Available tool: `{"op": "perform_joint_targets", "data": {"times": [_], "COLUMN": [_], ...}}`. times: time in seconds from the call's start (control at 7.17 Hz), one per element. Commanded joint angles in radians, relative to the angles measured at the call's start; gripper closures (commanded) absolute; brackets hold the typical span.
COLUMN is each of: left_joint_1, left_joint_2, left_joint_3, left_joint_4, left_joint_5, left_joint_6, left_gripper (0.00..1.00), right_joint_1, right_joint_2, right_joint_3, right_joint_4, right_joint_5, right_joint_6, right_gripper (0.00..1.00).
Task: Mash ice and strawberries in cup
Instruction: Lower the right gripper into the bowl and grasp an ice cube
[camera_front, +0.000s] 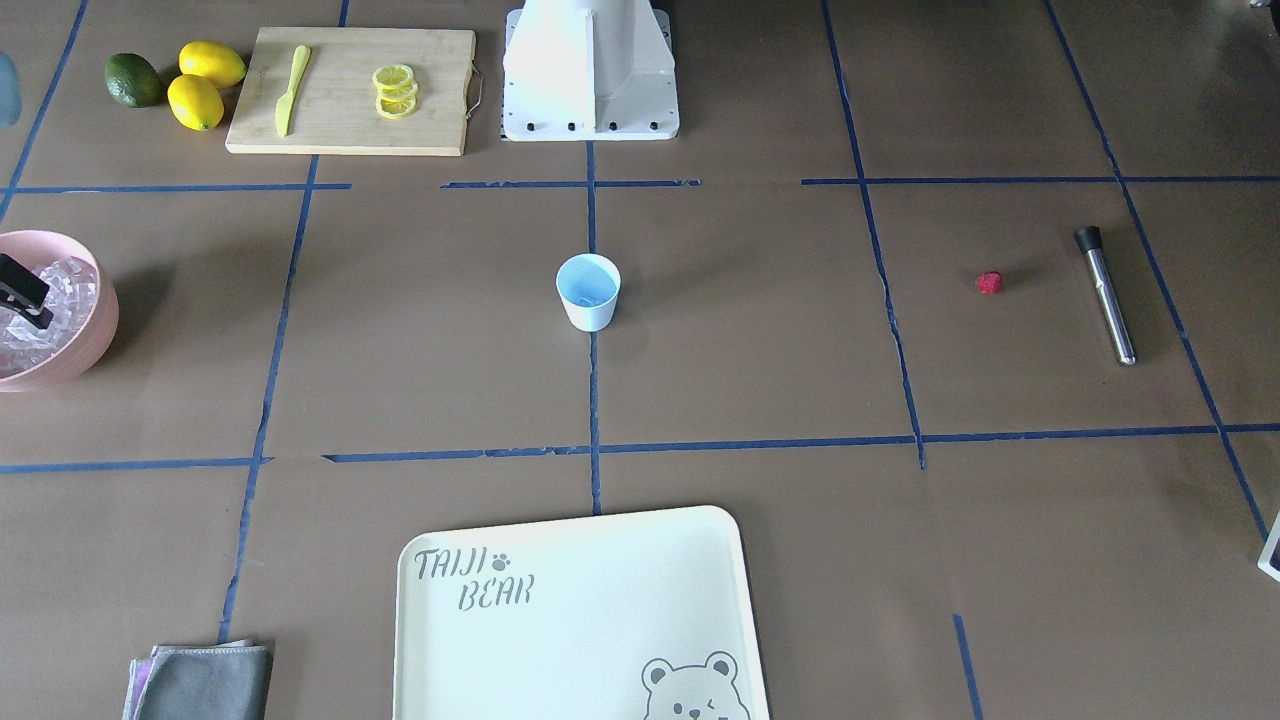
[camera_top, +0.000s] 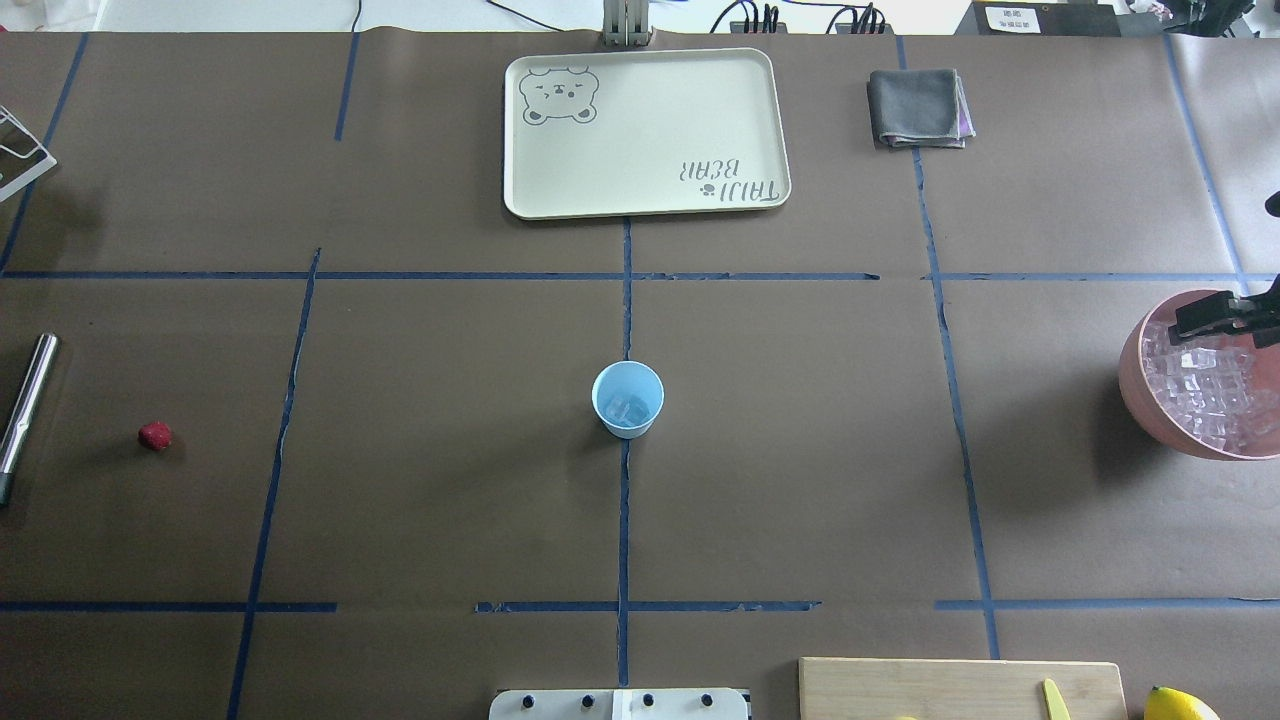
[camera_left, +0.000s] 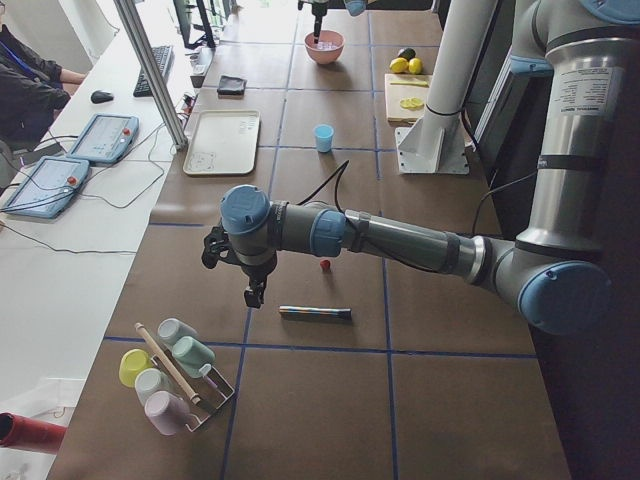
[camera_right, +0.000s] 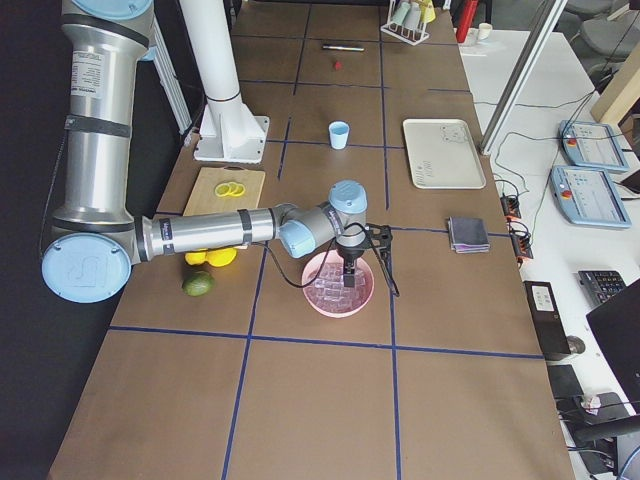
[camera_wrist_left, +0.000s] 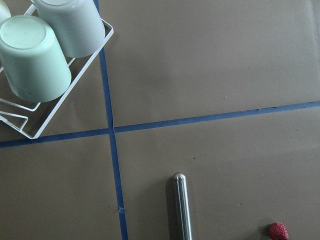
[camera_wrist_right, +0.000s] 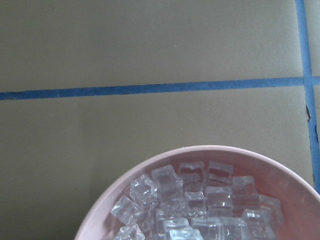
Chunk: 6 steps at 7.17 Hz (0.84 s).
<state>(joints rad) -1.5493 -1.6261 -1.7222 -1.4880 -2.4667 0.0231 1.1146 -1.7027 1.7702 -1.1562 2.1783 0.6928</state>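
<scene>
The right gripper (camera_top: 1205, 318) is hanging over the ice (camera_top: 1215, 395) in the pink bowl (camera_top: 1135, 380), likely needing to pinch a cube for the central cup (camera_top: 628, 400) (some cubes already inside), while the strawberry (camera_top: 155, 435) is lying near the left gripper (camera_left: 252, 292); both grippers' jaws are wide open.

The cup (camera_top: 628, 400) stands mid-table with a few ice cubes (camera_top: 627, 408) in it. On the robot's left of the cup, well apart, lies the strawberry (camera_top: 154, 435), and farther out the muddler (camera_top: 27, 400). Far to the cup's right sits a bowl (camera_top: 1132, 385) holding a heap of ice (camera_top: 1215, 395). Beyond the cup, away from the robot, lies a tray (camera_top: 645, 130). Nearer the robot than the cup, to the right, a cutting board (camera_top: 960, 690) carries lemon slices (camera_front: 395, 92).
</scene>
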Motion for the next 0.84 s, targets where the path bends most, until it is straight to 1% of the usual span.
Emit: {"op": "perform_joint_targets", "data": {"times": [0.0,0.14,0.42,0.56,0.7], "left_joint_1": [0.000,0.000,0.000,0.000,0.000], "left_joint_2": [-0.001,0.000,0.000,-0.001,-0.001], "left_joint_3": [0.000,0.000,0.000,0.000,0.000], "left_joint_4": [0.000,0.000,-0.002,-0.002,-0.002], "left_joint_5": [0.002,0.002,0.003,0.003,0.002], "left_joint_6": [0.000,0.000,0.000,0.000,0.000], "left_gripper": [0.00,0.00,0.00,0.00,0.00], "right_joint_1": [-0.039,-0.041,-0.039,-0.039,-0.039], "right_joint_2": [-0.006,-0.006,-0.006,-0.006,-0.009], "right_joint_3": [-0.031,-0.031,-0.029,-0.029,-0.031], "right_joint_4": [0.012,0.010,0.010,0.010,0.010], "right_joint_5": [-0.006,-0.006,0.005,0.005,0.005], "right_joint_6": [0.001,-0.001,-0.001,-0.001,-0.001], "right_gripper": [0.05,0.13,0.22,0.25,0.25]}}
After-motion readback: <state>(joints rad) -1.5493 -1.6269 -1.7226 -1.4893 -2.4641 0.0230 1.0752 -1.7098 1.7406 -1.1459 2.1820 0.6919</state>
